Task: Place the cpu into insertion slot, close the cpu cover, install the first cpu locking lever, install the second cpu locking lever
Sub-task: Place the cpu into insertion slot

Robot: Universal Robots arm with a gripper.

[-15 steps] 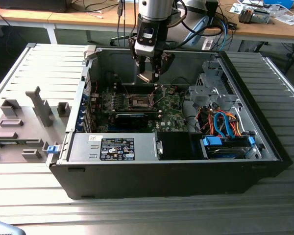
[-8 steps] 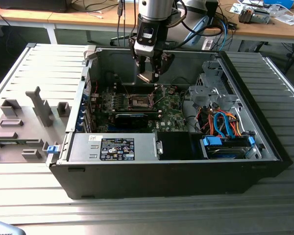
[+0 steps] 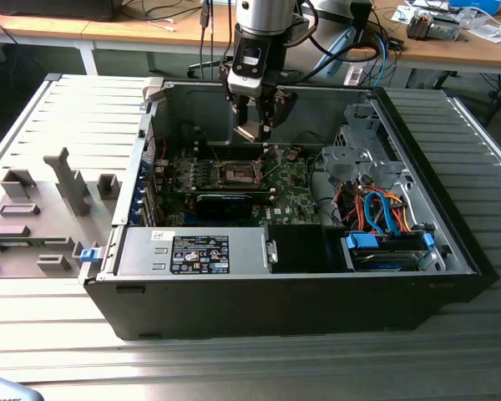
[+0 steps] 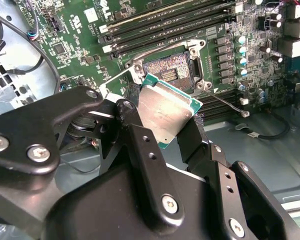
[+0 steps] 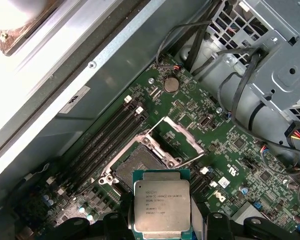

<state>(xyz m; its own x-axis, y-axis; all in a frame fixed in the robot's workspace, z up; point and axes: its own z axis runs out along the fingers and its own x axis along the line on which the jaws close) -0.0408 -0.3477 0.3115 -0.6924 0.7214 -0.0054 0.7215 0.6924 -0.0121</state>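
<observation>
Silvery-grey cylindrical arm [image 3: 263, 17] in exterior view, with a black wrist block below and a pale panel on its face. Dark cables [image 3: 330, 50] looped off beside. Gripper [image 4: 166, 120] matte black throughout: flat jointed links, rounded pivots, two slab fingers [image 4: 140, 150]. Bright silver socket-head screws [image 4: 39, 153] at pivots and finger bars, small drilled holes between.

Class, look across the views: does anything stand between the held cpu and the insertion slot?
Nothing visible does. The gripper grips the cpu above the motherboard. The insertion slot lies bare, and the cpu cover is swung up beside it, off the opening.
</observation>
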